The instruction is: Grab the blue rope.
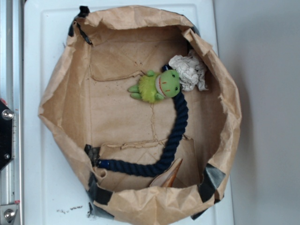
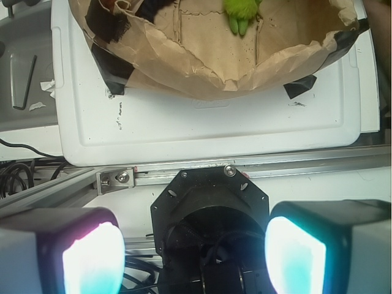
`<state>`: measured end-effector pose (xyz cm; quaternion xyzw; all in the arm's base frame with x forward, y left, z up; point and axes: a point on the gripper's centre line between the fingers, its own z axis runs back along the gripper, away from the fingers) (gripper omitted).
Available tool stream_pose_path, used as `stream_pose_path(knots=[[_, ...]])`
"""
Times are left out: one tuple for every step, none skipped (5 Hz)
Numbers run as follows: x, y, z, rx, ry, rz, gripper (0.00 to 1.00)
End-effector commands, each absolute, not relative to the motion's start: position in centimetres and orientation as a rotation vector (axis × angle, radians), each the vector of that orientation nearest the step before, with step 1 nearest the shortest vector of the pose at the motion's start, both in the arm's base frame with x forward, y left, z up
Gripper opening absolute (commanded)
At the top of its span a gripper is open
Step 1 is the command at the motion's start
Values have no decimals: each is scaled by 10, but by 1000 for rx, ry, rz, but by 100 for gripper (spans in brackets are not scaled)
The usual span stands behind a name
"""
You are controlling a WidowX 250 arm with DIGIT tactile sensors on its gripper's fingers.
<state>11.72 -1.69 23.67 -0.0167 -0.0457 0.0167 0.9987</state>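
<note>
The blue rope [image 1: 173,140] lies curved on the floor of an open brown paper bag [image 1: 61,93]. It runs from a brighter blue end [image 1: 104,164] at the lower left up to the green plush toy [image 1: 161,86], which lies over its upper part. In the exterior view my gripper is out of frame. The wrist view shows my gripper [image 2: 193,257] open, its two lit pads [image 2: 92,260] far apart with nothing between them. It hangs over the black robot base [image 2: 211,208], outside the bag's near wall. Only a bit of the rope shows there, with the plush's feet [image 2: 241,15] and fuzzy lower body.
The bag sits on a white board [image 1: 42,70]. A crumpled white wad [image 1: 190,70] lies beside the plush, and a tan pointed object [image 1: 168,177] rests by the rope's bend. Beyond the board are an aluminium rail [image 2: 294,162], black cables [image 2: 18,174] and a hex key [image 2: 24,82].
</note>
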Motion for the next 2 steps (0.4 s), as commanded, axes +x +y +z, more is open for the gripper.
stream_pose_path(knots=[[117,-17,237,-33,-91,33,100],[167,-42,235,67,-100,187,100]])
